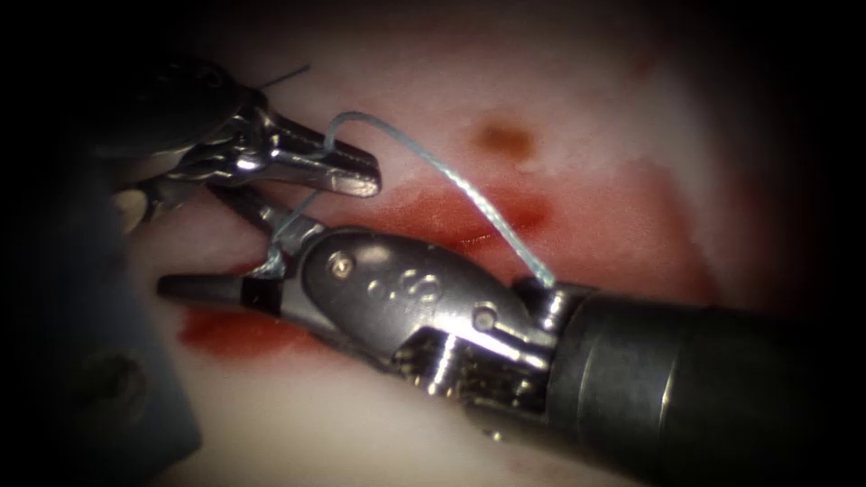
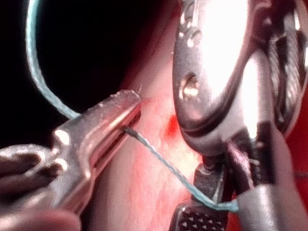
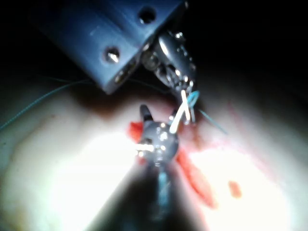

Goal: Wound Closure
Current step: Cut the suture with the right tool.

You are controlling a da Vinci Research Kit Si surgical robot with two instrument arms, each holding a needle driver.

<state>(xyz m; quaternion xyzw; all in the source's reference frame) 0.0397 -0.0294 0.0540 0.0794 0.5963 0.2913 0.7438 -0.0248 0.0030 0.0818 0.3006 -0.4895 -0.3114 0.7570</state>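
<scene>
Two steel needle drivers meet over the pale tissue's red cut: we see the left tool pinching pale blue thread; the right tool, jaws parted, has thread between them.

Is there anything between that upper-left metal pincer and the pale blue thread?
Nothing visible. The left arm's tool has its jaws shut directly on the pale blue braided thread, which arcs over the red-stained tissue to the right arm's tool; no needle seen.
</scene>
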